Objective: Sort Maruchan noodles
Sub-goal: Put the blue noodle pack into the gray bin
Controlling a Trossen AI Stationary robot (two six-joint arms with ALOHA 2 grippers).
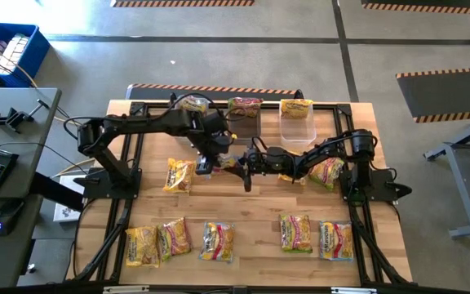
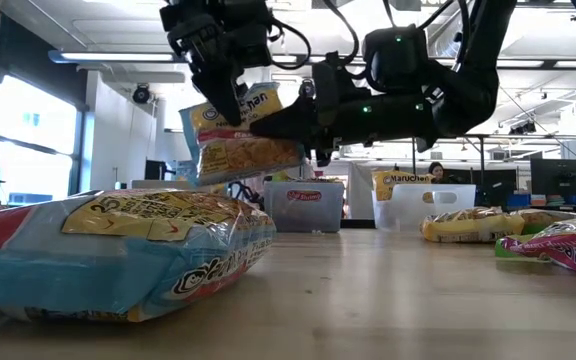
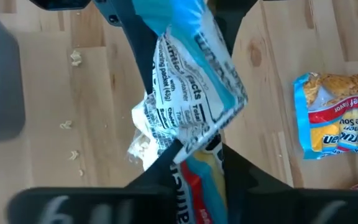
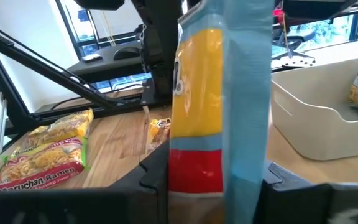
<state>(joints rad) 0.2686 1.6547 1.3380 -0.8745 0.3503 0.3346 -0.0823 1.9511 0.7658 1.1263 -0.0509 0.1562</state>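
One Maruchan noodle packet (image 2: 238,140), yellow with a light-blue edge and a red band, hangs in the air over the middle of the table, between my two grippers. My left gripper (image 1: 206,166) comes down on it from the left arm's side and is shut on it. My right gripper (image 1: 246,163) reaches level from the right and has it between its fingers. Several more packets lie flat on the table: one (image 1: 179,174) just left of the grippers, two (image 1: 326,171) under the right arm, and a row along the near edge (image 1: 217,242). My left gripper pinches the packet between its two fingers (image 3: 163,168), which lie across its white printed back and blue edge (image 3: 194,146). The fingers slant down from above onto the packet's upper part (image 2: 218,108). The packet hangs tilted, clear of the table. My right gripper has the packet's red and yellow face (image 4: 194,168) between its two fingers (image 4: 155,174). It comes level from the table's right side and meets the packet's right end (image 2: 280,122). The packet stands on edge in the gap, lifted clear.
Three tubs stand along the far edge: one at the left holding a packet (image 1: 192,104), a dark one (image 1: 245,116) and a clear one (image 1: 297,121), each with a packet in it. Bare wood lies between the grippers and the near row.
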